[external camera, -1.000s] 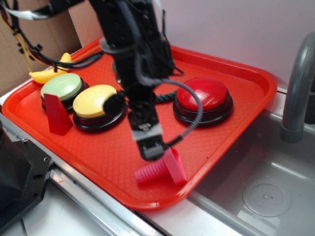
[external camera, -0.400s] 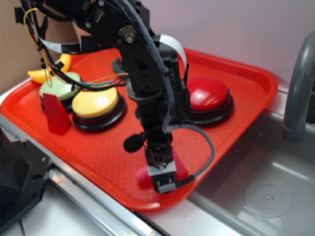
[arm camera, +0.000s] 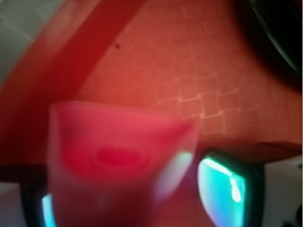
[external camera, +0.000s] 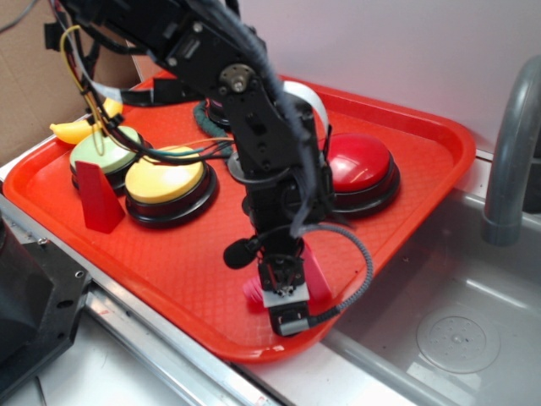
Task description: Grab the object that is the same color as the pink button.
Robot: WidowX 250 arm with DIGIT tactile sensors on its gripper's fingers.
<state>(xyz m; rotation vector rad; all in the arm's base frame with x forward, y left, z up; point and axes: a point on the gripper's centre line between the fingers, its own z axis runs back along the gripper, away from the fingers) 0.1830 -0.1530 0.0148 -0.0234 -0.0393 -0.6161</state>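
Observation:
The object, a pink toy bolt (external camera: 314, 275), lies near the front edge of the red tray (external camera: 169, 262). In the exterior view its ribbed shaft pokes out to the left of the gripper. My gripper (external camera: 283, 298) has come down right over it. In the wrist view the bolt's wide head (arm camera: 118, 156) fills the space between the two fingers, blurred and very close. The right finger pad (arm camera: 222, 189) stands just beside the head with a thin gap. The gripper (arm camera: 132, 201) is open around the bolt. The pink button is hidden behind the arm.
On the tray stand a red dome button (external camera: 362, 165), a yellow one (external camera: 165, 178) and a green one (external camera: 106, 148), plus a red wedge block (external camera: 97, 196) and a toy banana (external camera: 74, 128). A steel sink (external camera: 456, 330) with a grey faucet (external camera: 514, 144) lies to the right.
The arm has come almost straight down onto the bolt. The bolt now sits between the fingers and is mostly covered in the exterior view.

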